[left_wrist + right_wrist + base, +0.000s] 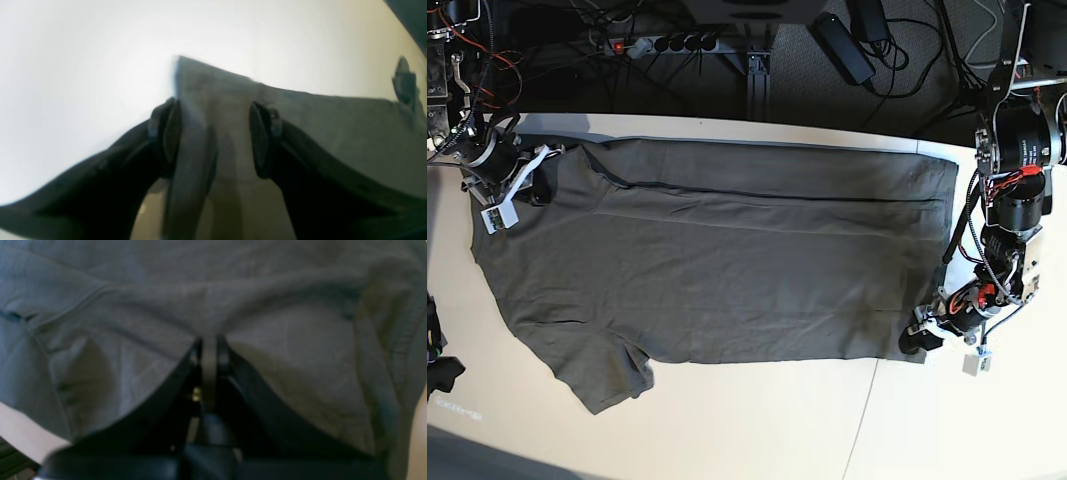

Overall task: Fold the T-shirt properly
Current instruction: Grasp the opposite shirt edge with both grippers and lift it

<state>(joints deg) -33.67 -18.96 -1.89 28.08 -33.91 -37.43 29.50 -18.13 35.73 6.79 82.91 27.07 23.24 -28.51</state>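
Observation:
The dark olive-grey T-shirt lies spread on the white table, collar end at the left and hem at the right. Its far strip is folded over along a line. My right gripper is at the far left shoulder. In the right wrist view it is shut on a pinched ridge of the cloth. My left gripper is at the near hem corner. In the left wrist view its jaws stand apart, with the hem corner lying between them.
A power strip, cables and a black adapter lie beyond the table's far edge. A dark object sits at the table's left edge. A seam runs across the table at the near right.

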